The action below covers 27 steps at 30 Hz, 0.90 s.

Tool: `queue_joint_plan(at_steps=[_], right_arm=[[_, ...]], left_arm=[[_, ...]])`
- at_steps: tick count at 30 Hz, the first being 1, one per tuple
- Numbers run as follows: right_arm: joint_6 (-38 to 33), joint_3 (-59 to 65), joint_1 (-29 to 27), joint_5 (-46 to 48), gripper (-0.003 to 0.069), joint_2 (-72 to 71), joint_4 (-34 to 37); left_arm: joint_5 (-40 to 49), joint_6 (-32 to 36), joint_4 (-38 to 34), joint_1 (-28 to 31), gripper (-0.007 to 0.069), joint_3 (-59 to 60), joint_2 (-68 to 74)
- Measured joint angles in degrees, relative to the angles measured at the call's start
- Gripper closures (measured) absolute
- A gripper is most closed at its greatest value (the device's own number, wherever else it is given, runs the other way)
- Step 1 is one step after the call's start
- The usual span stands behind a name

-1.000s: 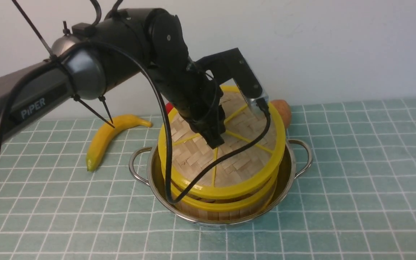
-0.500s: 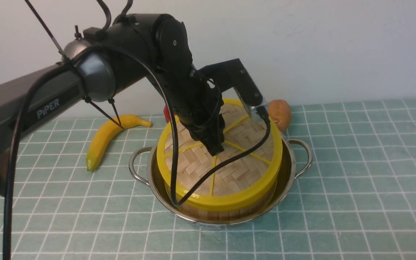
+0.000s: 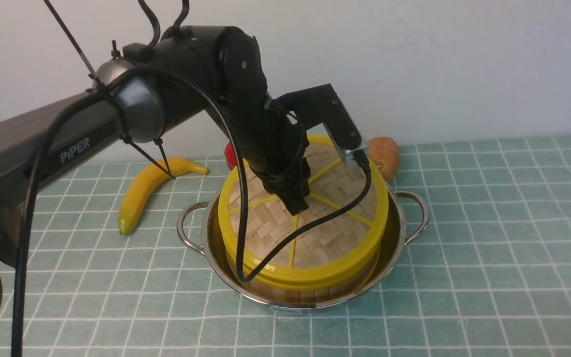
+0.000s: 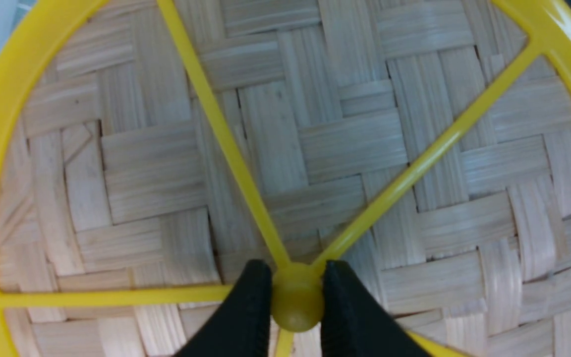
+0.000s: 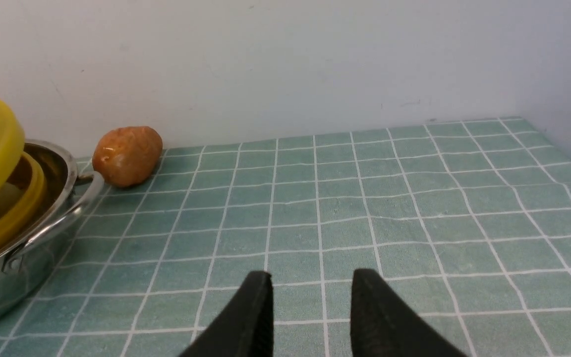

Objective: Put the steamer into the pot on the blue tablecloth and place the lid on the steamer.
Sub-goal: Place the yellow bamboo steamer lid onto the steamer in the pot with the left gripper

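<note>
Woven bamboo filled the left wrist view: the flat round lid (image 4: 315, 148) with its yellow rim and yellow spokes, and at the hub the small yellow centre knob (image 4: 295, 296) pinched between the two black fingers (image 4: 246, 317) of the left gripper (image 3: 297, 204), whose jaws were narrow and closed on that knob. In the front view the lid sat on top of the round bamboo steamer (image 3: 310, 290), whose slatted wall showed just below the lid's rim, and the steamer stood inside the wide shiny stainless-steel pot (image 3: 394, 248) with looped wire side handles. The pot rested on the pale teal-blue tablecloth (image 3: 488, 223) with thin white grid lines that covered the bench.

By these views the step in hand was the last one, seating the lid. Its rim looked slightly raised on the far side, and the right wrist view showed a gap between the lid's rim and the steamer's rim, so it may not have been fully down and level. The next move would call for lowering until the rims met all round, then opening the jaws and lifting straight up so the knob was not dragged sideways.

Lying apart, the right gripper (image 5: 310, 302) hovered low over bare cloth with its jaws partly open and empty. A yellow banana (image 3: 149, 188) lay to the left of the pot and a brown potato (image 3: 384, 156) behind it.
</note>
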Motion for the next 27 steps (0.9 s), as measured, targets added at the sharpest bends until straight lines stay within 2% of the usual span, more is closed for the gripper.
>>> queue_joint_plan(at_steps=[27], right_arm=[[0.00,0.00,0.00,0.00,0.0417,0.00,0.00]], left_arm=[[-1.66,0.41,0.18,0.00,0.0505,0.00,1.57]])
